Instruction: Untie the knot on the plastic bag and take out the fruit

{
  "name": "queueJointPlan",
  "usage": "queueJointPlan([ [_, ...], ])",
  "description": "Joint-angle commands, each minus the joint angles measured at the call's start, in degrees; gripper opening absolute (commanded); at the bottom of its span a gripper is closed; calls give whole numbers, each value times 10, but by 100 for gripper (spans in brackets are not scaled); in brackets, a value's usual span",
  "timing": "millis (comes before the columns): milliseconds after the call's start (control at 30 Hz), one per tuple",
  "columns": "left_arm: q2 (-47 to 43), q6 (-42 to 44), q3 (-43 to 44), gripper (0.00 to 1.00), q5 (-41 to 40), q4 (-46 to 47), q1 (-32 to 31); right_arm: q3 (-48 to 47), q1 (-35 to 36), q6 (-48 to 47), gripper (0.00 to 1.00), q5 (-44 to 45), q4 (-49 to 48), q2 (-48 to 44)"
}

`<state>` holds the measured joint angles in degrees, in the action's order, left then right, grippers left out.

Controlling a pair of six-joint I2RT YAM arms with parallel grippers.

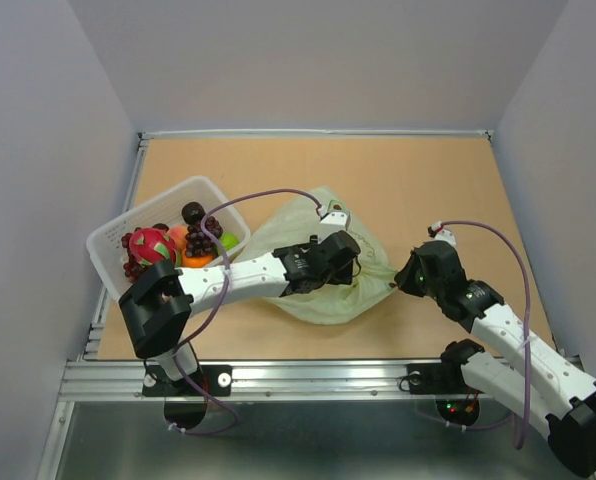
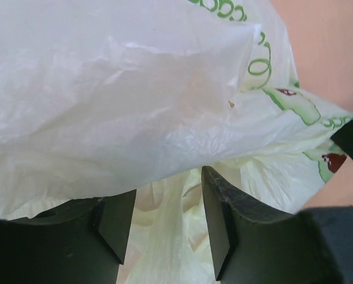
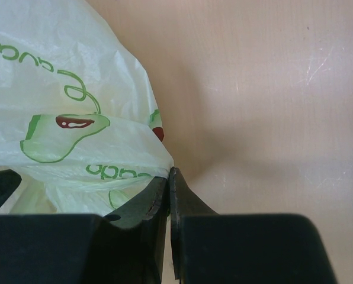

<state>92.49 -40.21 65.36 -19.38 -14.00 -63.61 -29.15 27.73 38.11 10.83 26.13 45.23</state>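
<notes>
- Right end effector (image 3: 169, 176) pinches bag (image 3: 64, 65) edge, jaws closed.
- Left end effector (image 2: 166, 186) half open, empty, over bag's middle.
- Emptying step, seemingly; next, left reaches inside.

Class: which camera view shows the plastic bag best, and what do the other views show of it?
Top external: only it shows nearly the whole plastic bag on the table. Left wrist shows crinkled, partly printed film above the open left gripper; right wrist shows a printed corner pinched by the right gripper.

2 white arms (image 1: 253, 272) with chunky black joints, each trailing a thin, looping purple cable (image 1: 268, 192).
</notes>
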Motion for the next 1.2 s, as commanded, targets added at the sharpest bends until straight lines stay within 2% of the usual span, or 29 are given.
queueJointPlan([
  [0, -35, -8, 13, 61, -39, 42, -1, 8, -2, -9, 10, -6, -25, -10],
  [467, 97, 38, 63, 86, -37, 116, 18, 8, -2, -15, 10, -32, -25, -1],
  [567, 116, 46, 74, 89, -34, 119, 20, 10, -2, -15, 10, -36, -26, -6],
  [833, 172, 64, 94, 91, -2, 137, 21, 18, -2, -15, 10, -48, -27, -3],
  [967, 192, 68, 106, 82, 1, 137, 21, 18, -2, -15, 10, -45, -25, -2],
  [1133, 172, 75, 98, 58, -6, 137, 20, 17, -2, -17, 10, -30, -25, -6],
  [1167, 154, 79, 87, 49, -11, 137, 20, 16, -2, -15, 10, -21, -25, -7],
])
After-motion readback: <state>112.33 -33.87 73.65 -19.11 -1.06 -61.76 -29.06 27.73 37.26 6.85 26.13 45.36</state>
